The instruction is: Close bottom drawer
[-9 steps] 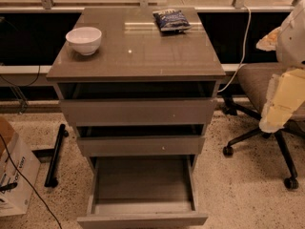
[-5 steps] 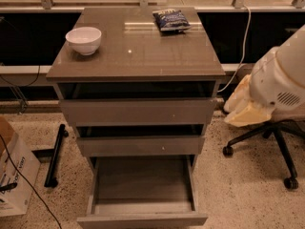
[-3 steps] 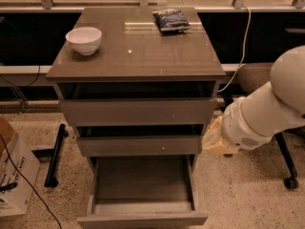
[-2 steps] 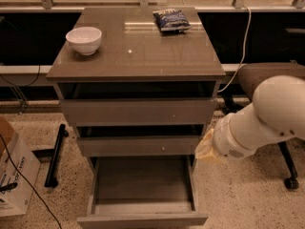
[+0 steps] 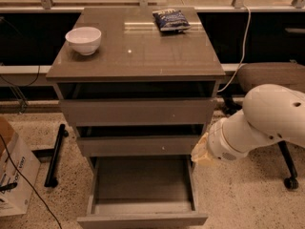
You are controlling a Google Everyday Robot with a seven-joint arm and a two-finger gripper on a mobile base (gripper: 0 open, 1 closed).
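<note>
Grey-brown cabinet top (image 5: pixel 138 46), speckled floor (image 5: pixel 248 197), hand (image 5: pixel 202 151) near bottom drawer (image 5: pixel 143 190)

My gripper (image 5: pixel 202 151): just right of the cabinet, beside the middle drawer front.
Bottom drawer (image 5: pixel 143 219): juts out near; its tray is open from above.
Right: bare floor (image 5: pixel 238 199) between the drawer and the office chair (image 5: pixel 269 75).
Left: cardboard box (image 5: pixel 14 175) and black bar (image 5: pixel 55 154), apart from the drawer.
</note>
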